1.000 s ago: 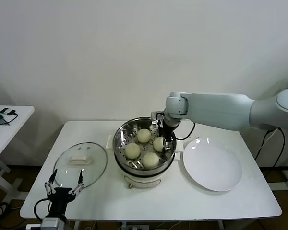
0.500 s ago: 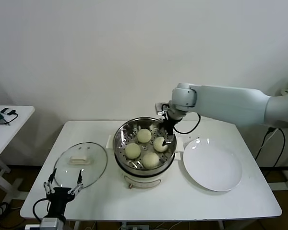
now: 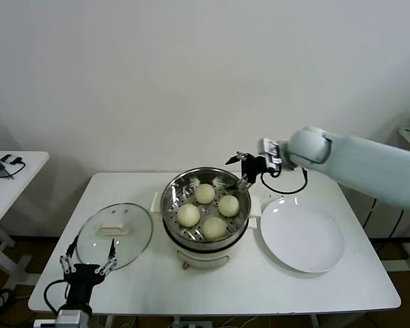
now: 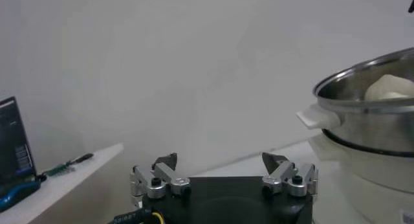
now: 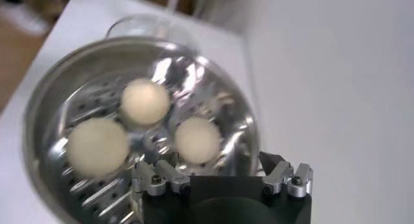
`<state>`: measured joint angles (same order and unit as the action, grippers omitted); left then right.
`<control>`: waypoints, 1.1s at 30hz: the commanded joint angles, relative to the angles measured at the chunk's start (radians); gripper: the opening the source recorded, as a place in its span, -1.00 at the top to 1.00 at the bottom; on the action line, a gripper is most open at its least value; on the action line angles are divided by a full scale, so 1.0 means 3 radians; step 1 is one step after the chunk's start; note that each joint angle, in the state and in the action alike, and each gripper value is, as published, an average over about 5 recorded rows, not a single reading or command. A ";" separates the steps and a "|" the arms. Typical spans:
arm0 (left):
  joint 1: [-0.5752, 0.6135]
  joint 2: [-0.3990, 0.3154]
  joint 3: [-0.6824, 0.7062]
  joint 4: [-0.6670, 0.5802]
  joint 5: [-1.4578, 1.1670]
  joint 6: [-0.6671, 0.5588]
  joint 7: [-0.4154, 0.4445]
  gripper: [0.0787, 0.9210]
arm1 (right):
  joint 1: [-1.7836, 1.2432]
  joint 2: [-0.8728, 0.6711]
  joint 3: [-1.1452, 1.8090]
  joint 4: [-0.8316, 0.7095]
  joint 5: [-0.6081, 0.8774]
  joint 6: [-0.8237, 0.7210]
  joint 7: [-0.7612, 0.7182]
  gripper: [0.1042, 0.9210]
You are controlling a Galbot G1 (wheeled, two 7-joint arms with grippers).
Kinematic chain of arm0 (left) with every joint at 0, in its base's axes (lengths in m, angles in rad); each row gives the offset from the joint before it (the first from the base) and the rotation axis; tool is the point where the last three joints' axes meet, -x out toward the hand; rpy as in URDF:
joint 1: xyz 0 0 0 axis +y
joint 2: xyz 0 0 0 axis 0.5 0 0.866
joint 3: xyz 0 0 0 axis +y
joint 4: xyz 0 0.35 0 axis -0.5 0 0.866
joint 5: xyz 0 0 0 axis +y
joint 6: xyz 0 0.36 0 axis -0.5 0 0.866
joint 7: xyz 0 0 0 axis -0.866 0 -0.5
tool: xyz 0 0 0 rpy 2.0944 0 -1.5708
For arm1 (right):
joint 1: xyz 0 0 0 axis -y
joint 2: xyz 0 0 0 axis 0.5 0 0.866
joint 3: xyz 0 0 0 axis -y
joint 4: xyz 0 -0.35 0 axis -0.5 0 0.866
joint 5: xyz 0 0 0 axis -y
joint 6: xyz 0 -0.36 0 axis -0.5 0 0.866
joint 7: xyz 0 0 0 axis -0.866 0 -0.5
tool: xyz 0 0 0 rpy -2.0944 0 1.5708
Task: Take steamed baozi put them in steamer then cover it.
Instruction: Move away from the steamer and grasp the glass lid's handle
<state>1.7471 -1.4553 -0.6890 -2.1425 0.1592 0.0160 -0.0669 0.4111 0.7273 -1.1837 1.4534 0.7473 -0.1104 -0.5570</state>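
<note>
Several pale round baozi (image 3: pixel 205 193) lie on the perforated tray inside the shiny steel steamer (image 3: pixel 175 195) at the table's middle. The right wrist view shows three of the baozi (image 5: pixel 145 101) in the steamer (image 5: pixel 45 109). My right gripper (image 3: pixel 238 171) hangs open and empty just above the steamer's back right rim; in its own view the right gripper (image 5: pixel 217 164) holds nothing. The left gripper (image 3: pixel 89 263) stands open and empty at the table's front left corner, beside the lid. From the left gripper (image 4: pixel 220 159), the steamer (image 4: pixel 369 96) shows off to one side.
A glass lid (image 3: pixel 115 234) with a cream handle lies flat on the table left of the steamer. An empty white plate (image 3: pixel 302 236) sits to the steamer's right. A small side table (image 3: pixel 14 171) stands farther left.
My right gripper has risen out of the steamer and drawn back to the right, leaving a baozi on the tray. The left arm has barely moved.
</note>
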 commanded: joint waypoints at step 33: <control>-0.0645 0.0194 0.0020 0.1116 0.4619 -0.0174 -0.0245 -0.77 | -0.5952 0.1032 0.5914 0.0931 -0.0797 0.0451 0.1218 -0.76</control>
<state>1.7142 -1.3943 -0.6982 -2.0693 1.1644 0.0569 -0.0441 -1.1166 0.9085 0.3667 1.6842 0.5595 0.0529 -0.2046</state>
